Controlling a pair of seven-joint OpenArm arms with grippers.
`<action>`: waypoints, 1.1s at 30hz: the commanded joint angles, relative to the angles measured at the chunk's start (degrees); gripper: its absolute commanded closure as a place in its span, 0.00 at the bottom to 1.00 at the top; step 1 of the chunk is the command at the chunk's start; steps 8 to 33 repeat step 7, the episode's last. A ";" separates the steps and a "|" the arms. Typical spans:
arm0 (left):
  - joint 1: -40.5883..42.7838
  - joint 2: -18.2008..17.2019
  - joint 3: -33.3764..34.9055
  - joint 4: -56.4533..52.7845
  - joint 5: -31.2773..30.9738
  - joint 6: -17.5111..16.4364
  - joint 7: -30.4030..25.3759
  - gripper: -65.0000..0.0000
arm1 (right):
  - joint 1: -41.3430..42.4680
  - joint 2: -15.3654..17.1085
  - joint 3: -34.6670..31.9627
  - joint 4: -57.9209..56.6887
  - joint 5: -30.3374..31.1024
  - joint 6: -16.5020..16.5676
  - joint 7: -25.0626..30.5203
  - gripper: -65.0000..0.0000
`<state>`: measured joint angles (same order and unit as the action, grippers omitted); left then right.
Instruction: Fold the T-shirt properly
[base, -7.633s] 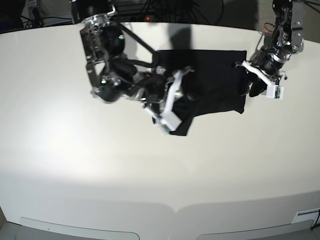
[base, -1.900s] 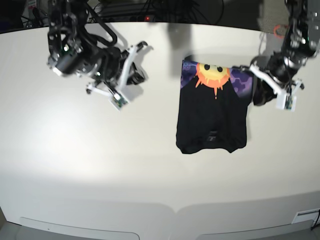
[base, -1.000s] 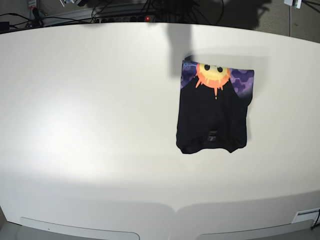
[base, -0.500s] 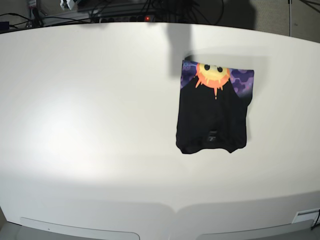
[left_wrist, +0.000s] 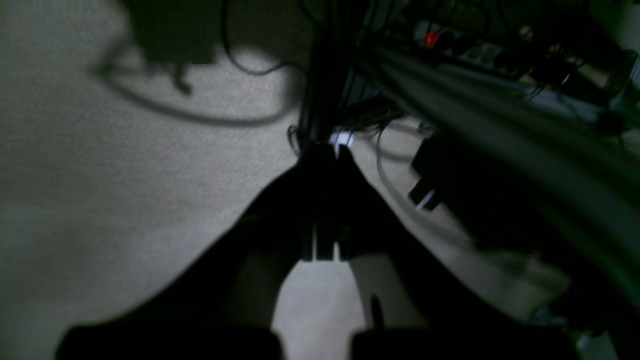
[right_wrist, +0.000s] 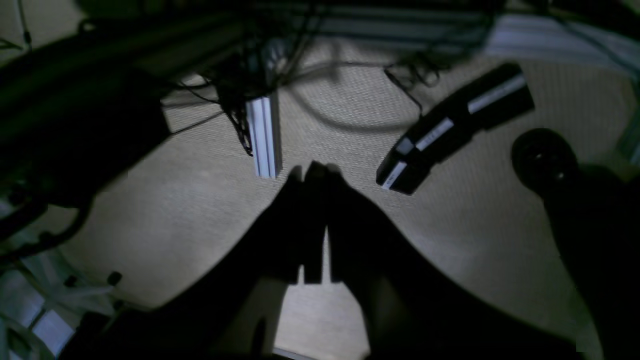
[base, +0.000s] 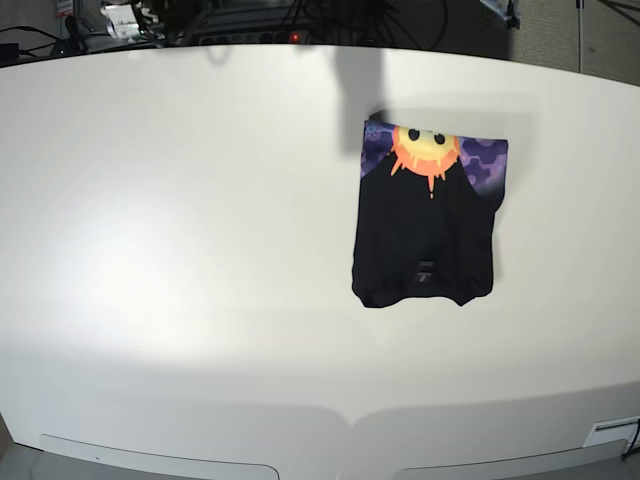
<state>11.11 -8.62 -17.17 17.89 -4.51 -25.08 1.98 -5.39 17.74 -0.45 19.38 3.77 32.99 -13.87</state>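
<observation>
The base view shows both arms newly withdrawn from the folded T-shirt (base: 425, 230); both grippers' jaws are closed; folding looks finished.

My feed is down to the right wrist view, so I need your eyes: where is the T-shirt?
Observer: The base view shows the T-shirt lying on the white table, right of the middle.
Operator: Which part of the print is showing?
Observer: An orange and yellow sun-face, with purple patches on both sides, along its far edge.
Operator: And the left hand?
Observer: The left wrist view shows the left hand shut, with no cloth in it.
</observation>
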 joint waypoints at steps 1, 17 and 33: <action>0.44 0.22 0.00 0.09 0.02 0.57 0.35 1.00 | -0.13 0.33 -0.57 0.11 0.35 0.37 -0.52 1.00; -0.02 2.29 0.02 0.09 0.02 1.11 0.13 1.00 | -0.35 0.02 -1.55 0.11 0.33 0.22 -0.48 1.00; -0.02 2.29 0.02 0.09 0.02 1.11 0.13 1.00 | -0.35 0.02 -1.55 0.11 0.33 0.22 -0.48 1.00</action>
